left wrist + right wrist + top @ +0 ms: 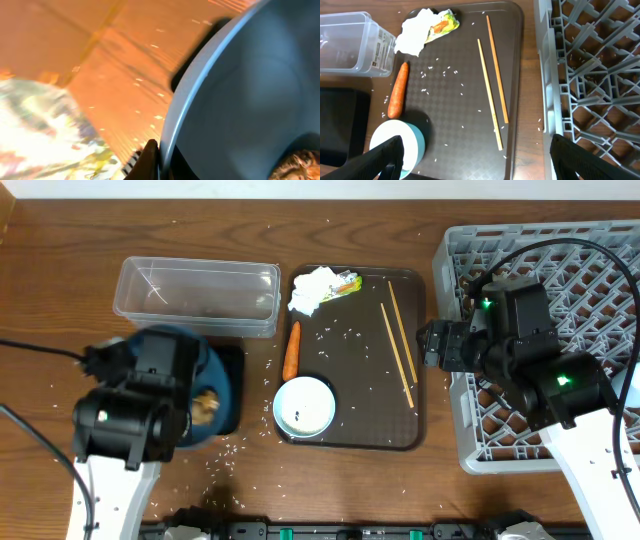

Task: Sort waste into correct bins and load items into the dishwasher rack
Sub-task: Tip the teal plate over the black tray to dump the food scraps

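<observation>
My left gripper [161, 159] is shut on the rim of the dark-blue bowl [250, 100]. It holds the bowl [213, 363] tilted over the black tray [232, 395], with brownish food scraps [206, 406] at the bowl's lower edge. My right gripper [480, 160] is open and empty, above the gap between the brown serving tray [360, 430] and the dishwasher rack [545, 350]. On the serving tray lie the white napkin with its yellow-green wrapper [425, 30], the carrot [398, 90], a light-blue cup [397, 147], two chopsticks [492, 85] and scattered rice. The clear tub [195, 295] stands at the back left.
Rice grains are scattered on the wooden table around the trays [230, 450]. The rack fills the right side. The right arm's cable [560, 250] arches over the rack. The left arm body [135, 415] hides part of the bowl and black tray.
</observation>
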### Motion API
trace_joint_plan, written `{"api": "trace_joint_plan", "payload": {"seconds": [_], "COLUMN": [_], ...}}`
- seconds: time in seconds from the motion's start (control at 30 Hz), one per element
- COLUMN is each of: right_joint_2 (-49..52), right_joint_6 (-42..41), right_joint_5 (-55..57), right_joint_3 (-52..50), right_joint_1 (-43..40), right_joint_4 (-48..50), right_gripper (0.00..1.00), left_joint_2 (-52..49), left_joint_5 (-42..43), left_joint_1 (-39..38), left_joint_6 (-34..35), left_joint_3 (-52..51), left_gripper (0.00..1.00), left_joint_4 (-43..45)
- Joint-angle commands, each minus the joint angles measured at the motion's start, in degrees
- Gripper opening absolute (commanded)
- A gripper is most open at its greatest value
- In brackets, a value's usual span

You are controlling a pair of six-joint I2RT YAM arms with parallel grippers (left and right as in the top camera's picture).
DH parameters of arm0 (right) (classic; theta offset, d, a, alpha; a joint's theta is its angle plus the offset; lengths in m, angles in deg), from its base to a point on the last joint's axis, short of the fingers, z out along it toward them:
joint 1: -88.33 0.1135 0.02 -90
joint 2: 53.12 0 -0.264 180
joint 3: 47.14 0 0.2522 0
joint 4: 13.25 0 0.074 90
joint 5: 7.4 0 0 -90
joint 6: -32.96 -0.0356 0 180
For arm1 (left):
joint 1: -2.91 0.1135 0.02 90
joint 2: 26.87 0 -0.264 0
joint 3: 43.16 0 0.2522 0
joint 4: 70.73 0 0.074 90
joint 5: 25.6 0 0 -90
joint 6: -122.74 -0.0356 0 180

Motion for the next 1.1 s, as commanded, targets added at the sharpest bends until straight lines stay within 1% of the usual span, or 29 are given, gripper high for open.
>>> {"api": "trace_joint_plan", "payload": {"seconds": [0.0,0.17,0.27,0.37,0.6,0.73,0.9,1.0,1.07], "right_joint_2": [-0.35,-0.35,-0.37,-0.37,-0.37,-0.37,-0.35,-0.37,-0.42], "right_joint_6": [0.24,0.26,0.26,0.28,0.26,0.26,0.22,-0.63,-0.63], "right_joint_5": [0.96,0.96,0.96,0.96,0.96,0.96,0.96,0.66,0.50], "right_joint_3": [0.17,0.17,0.17,0.17,0.17,0.17,0.17,0.17,0.17], "right_joint_1": [-0.28,-0.28,-0.28,-0.28,-0.28,-0.28,-0.28,-0.28,-0.26], "right_joint_4": [0.22,0.13,0.11,0.07,0.11,0.15,0.15,0.07,0.07], "right_gripper": [0.87,0.87,0.87,0.88,0.88,0.88,0.88,0.88,0.88], "left_joint_2": [-4.57,-14.34,-19.93,-23.19,-24.55,-24.55,-24.81,-24.98,-24.94], "left_joint_5": [-8.50,-12.85,-16.17,-16.09,-17.77,-23.34,-18.51,-20.79,-22.23], "left_joint_1": [1.05,1.07,1.07,1.07,1.07,1.07,1.07,1.07,1.07], "left_joint_6": [6.38,6.49,6.58,9.14,9.53,9.53,9.31,3.69,3.45], "left_joint_3": [-0.02,0.09,1.77,3.43,3.45,4.42,5.03,5.03,5.05], "left_gripper": [0.06,0.06,0.06,0.06,0.06,0.06,0.06,0.06,0.06], "left_joint_4": [-0.04,-0.85,-6.03,-8.22,-8.96,-10.51,-3.91,-3.80,-3.45]}}
